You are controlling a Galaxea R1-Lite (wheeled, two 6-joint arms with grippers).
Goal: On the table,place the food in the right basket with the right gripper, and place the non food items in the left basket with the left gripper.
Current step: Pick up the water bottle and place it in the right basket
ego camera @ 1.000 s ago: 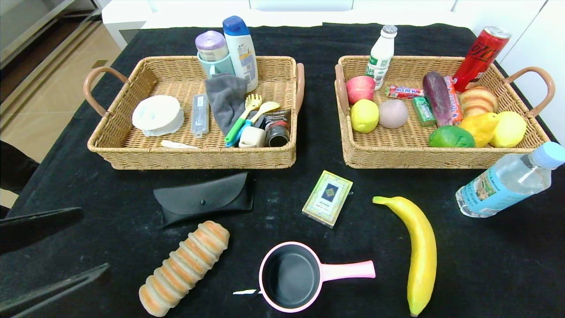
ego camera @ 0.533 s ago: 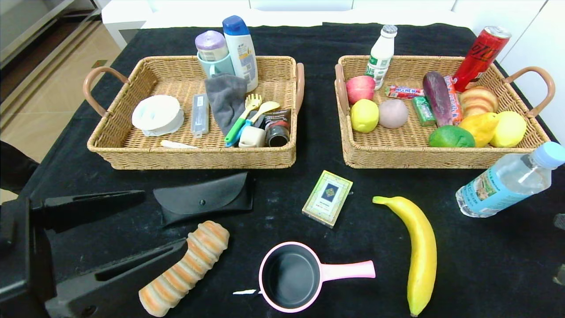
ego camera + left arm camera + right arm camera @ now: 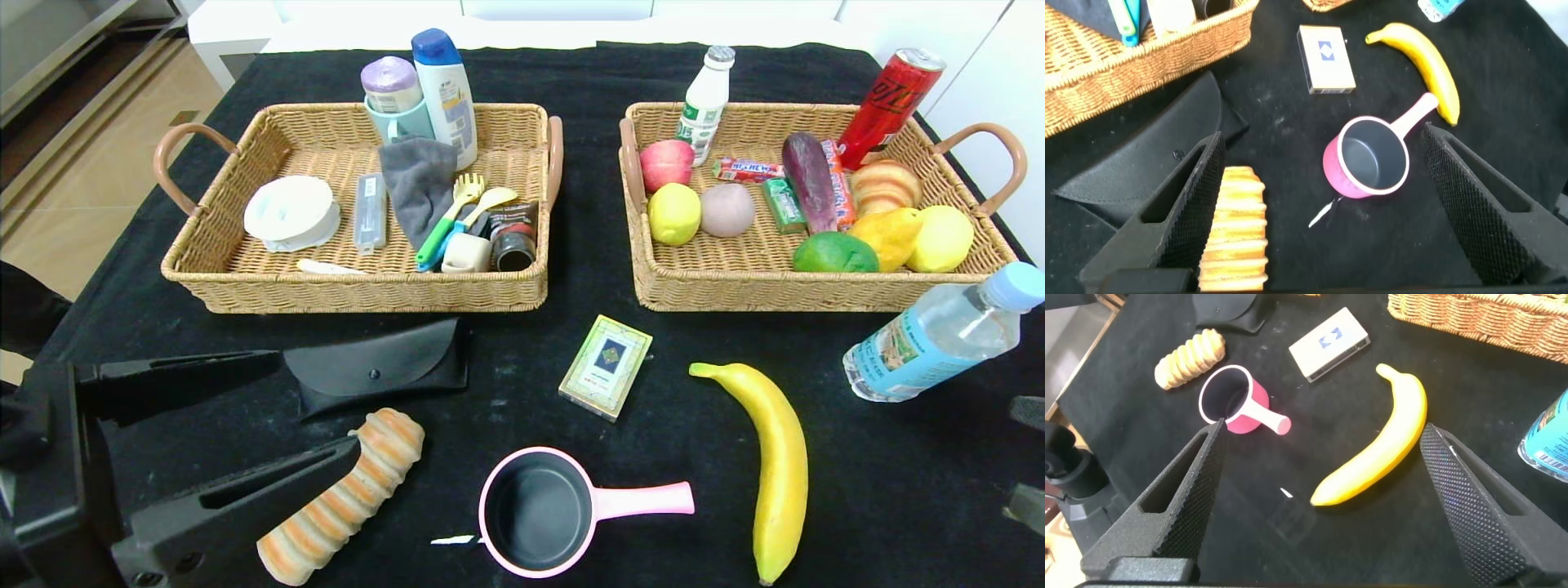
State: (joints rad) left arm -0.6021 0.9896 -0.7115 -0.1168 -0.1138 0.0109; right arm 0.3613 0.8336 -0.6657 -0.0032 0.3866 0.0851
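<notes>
Head view: the left end effector (image 3: pixel 314 404) hangs open over the worktop (image 3: pixel 506 384), the glasses case (image 3: pixel 380 365) just beyond its fingertips and the bread roll (image 3: pixel 343 498) under its nearer finger.

Left wrist view: saucepan (image 3: pixel 1368 157) between its fingers.

Right wrist view: the right end effector (image 3: pixel 1319 453), open, brackets the banana (image 3: pixel 1380 449).

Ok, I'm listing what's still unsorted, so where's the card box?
Head view: the card box lies mid-table, before the gap between the baskets, with the banana to its right.

left pincer (image 3: pixel 314 404): open, raised | right pincer (image 3: pixel 1027 457): open, edge
</notes>
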